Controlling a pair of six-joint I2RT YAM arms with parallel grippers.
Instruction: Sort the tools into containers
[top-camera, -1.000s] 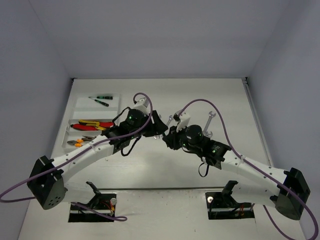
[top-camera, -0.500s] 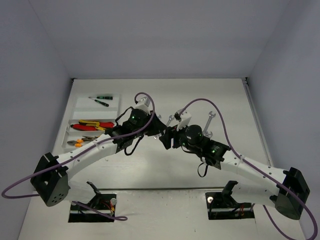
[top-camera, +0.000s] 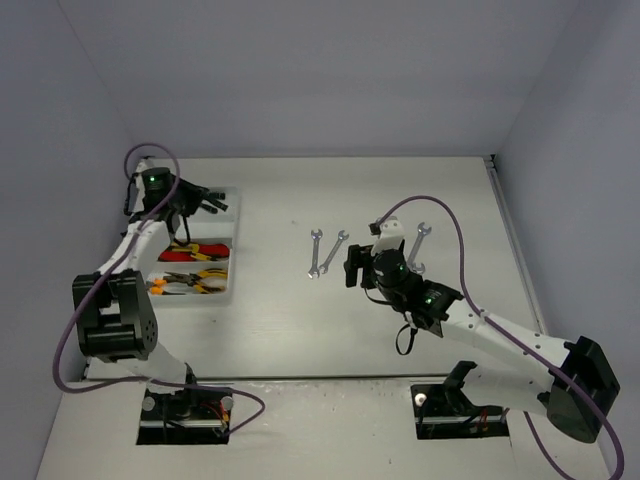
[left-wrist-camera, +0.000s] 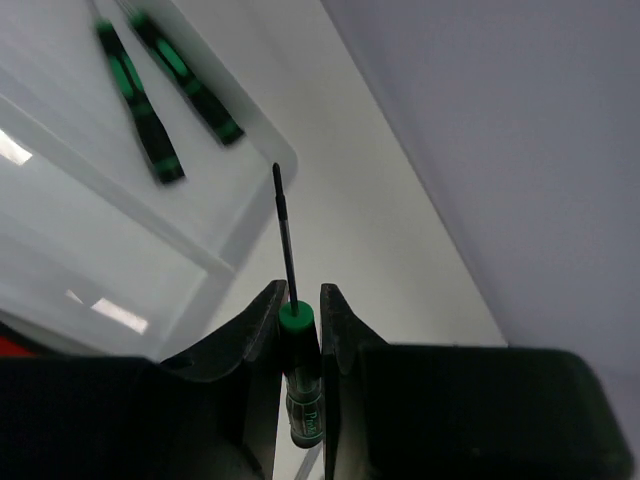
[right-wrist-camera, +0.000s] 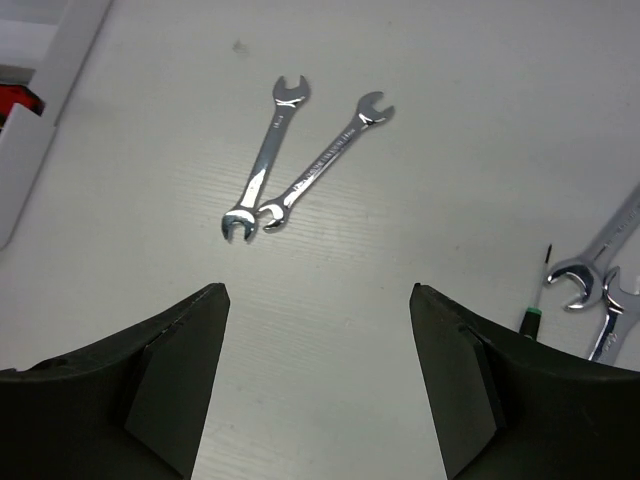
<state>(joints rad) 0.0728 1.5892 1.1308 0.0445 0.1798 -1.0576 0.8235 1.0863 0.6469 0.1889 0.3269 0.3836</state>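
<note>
Screwdriver (left-wrist-camera: 300, 370) with a black-and-green handle is clamped between the fingers of the left gripper (left-wrist-camera: 299, 300). Its thin shaft points out over a corner of the white tray (left-wrist-camera: 215, 255) at the far left of the table (right-wrist-camera: 150, 200). Two more screwdrivers (left-wrist-camera: 140, 110) lie in the tray's far compartment, and red and orange pliers (top-camera: 195, 250) lie in the nearer ones. The right gripper (right-wrist-camera: 318, 295) hangs with jaws spread wide and empty, just right of two silver wrenches (right-wrist-camera: 265, 160) at mid-table. Further wrenches (right-wrist-camera: 600, 260) lie to the right.
</note>
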